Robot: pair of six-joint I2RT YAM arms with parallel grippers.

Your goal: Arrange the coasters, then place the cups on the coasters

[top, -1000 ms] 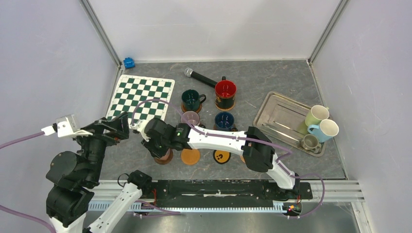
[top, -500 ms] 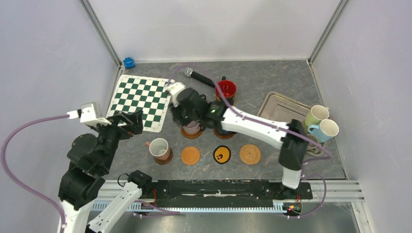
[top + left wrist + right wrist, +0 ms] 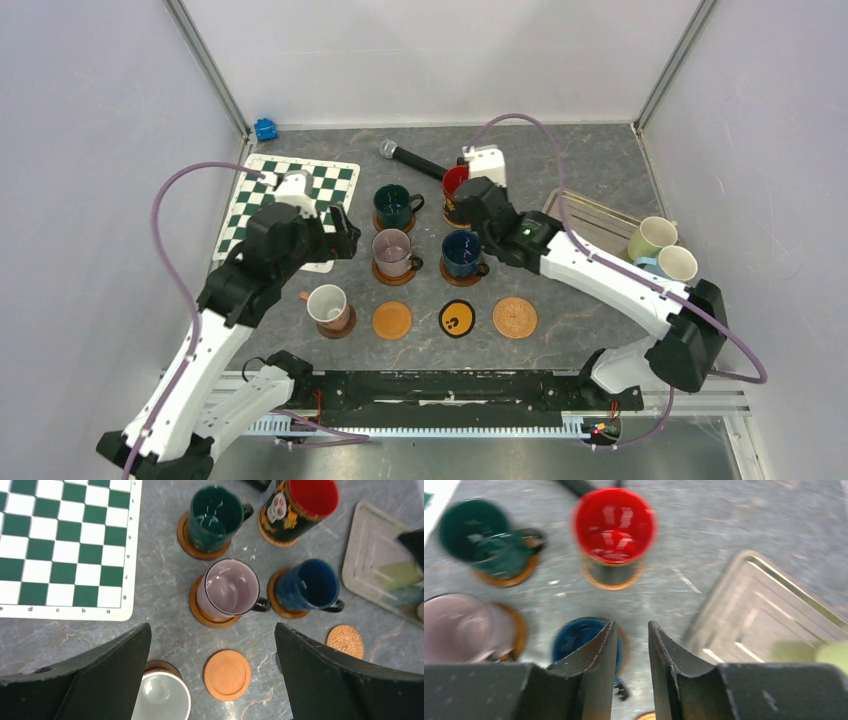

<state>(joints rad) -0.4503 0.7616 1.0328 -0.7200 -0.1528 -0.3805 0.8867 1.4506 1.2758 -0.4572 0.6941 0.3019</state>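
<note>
Now that the right arm has swung from the lower left of the overhead frame to its upper centre, entries run:

- Grey stone-patterned worktop: carries everything.
- Ribbed metal tray, right: pale green mug and light blue mug wait there.
- Left end effector: spread wide, empty, moved in beside the pale lavender mug.
- Right end effector: jaws narrowly parted, empty, above the dark blue mug.
- White-inside brownish mug: released, upright on the dark brown coaster, lower left.
- Vacant: plain orange coaster, black coaster with yellow mark, woven tan coaster.

Judgement: a tray mug is likely next.
</note>
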